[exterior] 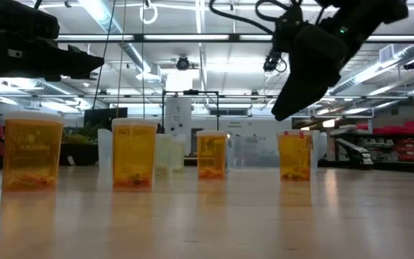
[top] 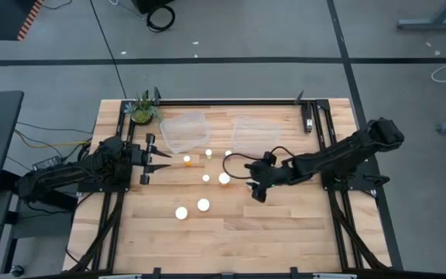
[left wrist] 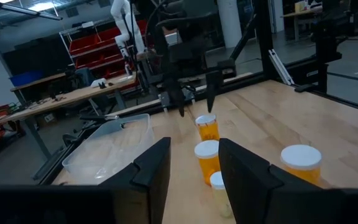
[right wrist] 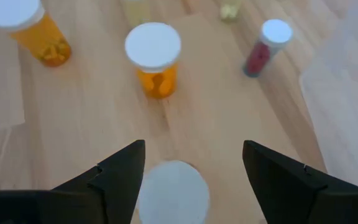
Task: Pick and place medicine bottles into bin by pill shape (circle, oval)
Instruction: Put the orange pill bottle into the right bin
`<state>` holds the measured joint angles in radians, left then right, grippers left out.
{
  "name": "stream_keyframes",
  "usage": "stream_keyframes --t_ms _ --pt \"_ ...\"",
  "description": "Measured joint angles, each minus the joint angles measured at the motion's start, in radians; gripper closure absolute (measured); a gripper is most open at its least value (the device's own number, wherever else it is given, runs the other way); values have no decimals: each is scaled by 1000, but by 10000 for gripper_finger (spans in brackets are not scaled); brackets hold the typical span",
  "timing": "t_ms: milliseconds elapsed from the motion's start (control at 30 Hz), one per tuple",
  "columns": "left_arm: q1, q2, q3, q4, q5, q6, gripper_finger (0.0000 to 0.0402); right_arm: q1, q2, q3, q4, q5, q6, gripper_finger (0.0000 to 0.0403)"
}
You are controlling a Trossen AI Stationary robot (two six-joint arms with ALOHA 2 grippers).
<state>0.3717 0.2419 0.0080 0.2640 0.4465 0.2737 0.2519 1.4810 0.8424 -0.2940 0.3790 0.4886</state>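
Dark right tool (top: 255, 191) open, hovering beside white-capped bottle (top: 224, 178).

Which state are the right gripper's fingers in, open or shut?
Open. In the right wrist view the right gripper has its two dark fingers spread wide apart above a white-capped bottle, not touching it.

From the high view I am counting seven white-capped medicine bottles (top: 203, 204) showing on the table (top: 300, 232). At table level I am seeing four wide orange-bodied ones lined up in front, with paler slim ones behind them that I am not managing to count. I am counting two clear bins (top: 184, 130), side by side, and one potted plant (top: 141, 108). I am running two arms, so two grippers: the left gripper (top: 159, 160) and the right gripper (top: 255, 191), each showing two fingers.
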Motion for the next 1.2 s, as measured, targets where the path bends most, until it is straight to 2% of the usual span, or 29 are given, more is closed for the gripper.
stream_keyframes --t_ms 267,567,900,1200 --pt "0 0 0 0 0 0 264 -1 127 211 -234 -54 15 93" --pt "0 0 0 0 0 0 253 -8 281 416 -454 -128 24 90" --pt "0 0 0 0 0 0 262 -50 342 444 -532 -179 21 90" --pt "0 0 0 0 0 0 252 -49 347 444 -573 -231 55 90"
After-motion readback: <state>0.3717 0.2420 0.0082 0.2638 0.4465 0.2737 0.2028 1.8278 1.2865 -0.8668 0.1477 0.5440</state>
